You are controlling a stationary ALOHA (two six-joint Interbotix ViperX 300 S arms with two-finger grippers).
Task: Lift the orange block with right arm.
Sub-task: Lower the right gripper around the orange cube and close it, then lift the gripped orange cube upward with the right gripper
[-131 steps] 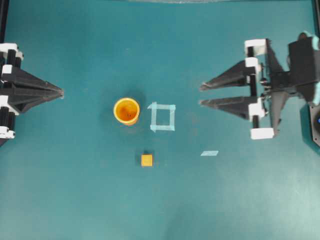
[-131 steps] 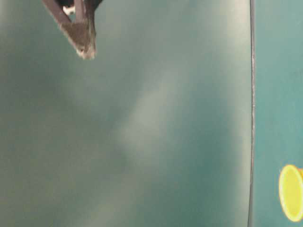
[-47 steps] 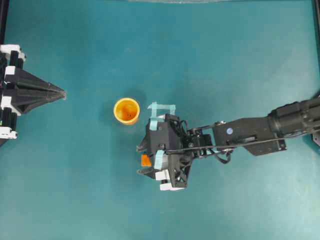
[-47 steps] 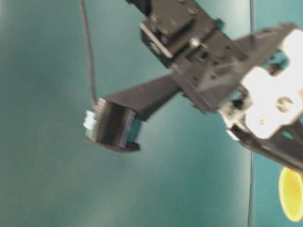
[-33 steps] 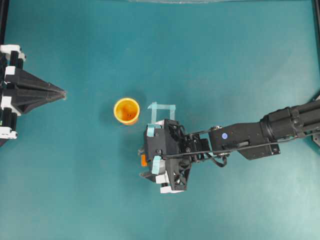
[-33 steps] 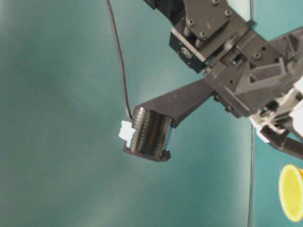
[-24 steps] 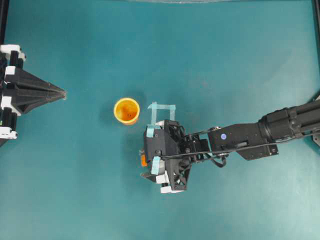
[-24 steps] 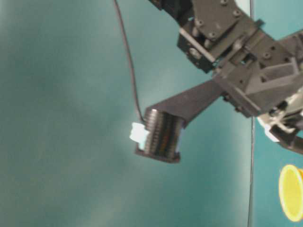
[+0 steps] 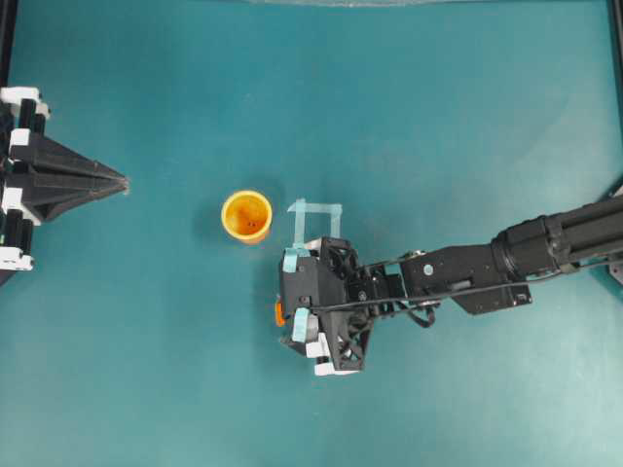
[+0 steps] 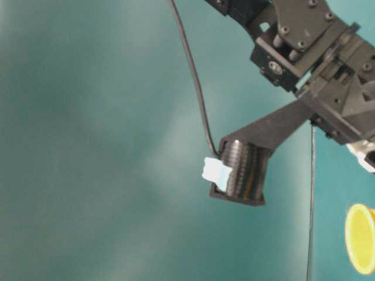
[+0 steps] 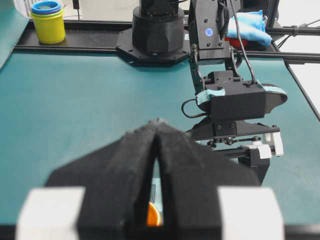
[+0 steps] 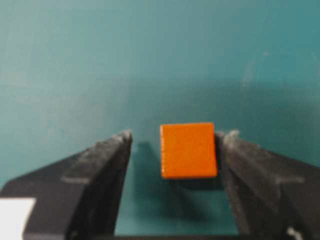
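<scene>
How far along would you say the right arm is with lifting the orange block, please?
Done: the right gripper sits open around the orange block, one finger each side. In hand: nothing is gripped; a gap shows on the block's left, and it rests on the table. Left: closing and lifting.

the table (image 9: 467, 117) has a flat blue-green top with small pale scuffs. a little square of light blue tape (image 9: 316, 220) is stuck on it near the middle. in the left wrist view a black rail (image 11: 75, 42) runs along the far edge of the table. a yellow pot (image 11: 47, 22) with a blue ring on top stands at the far left corner. a blue cloth (image 11: 247, 27) lies at the far right. the room behind looks bright.
</scene>
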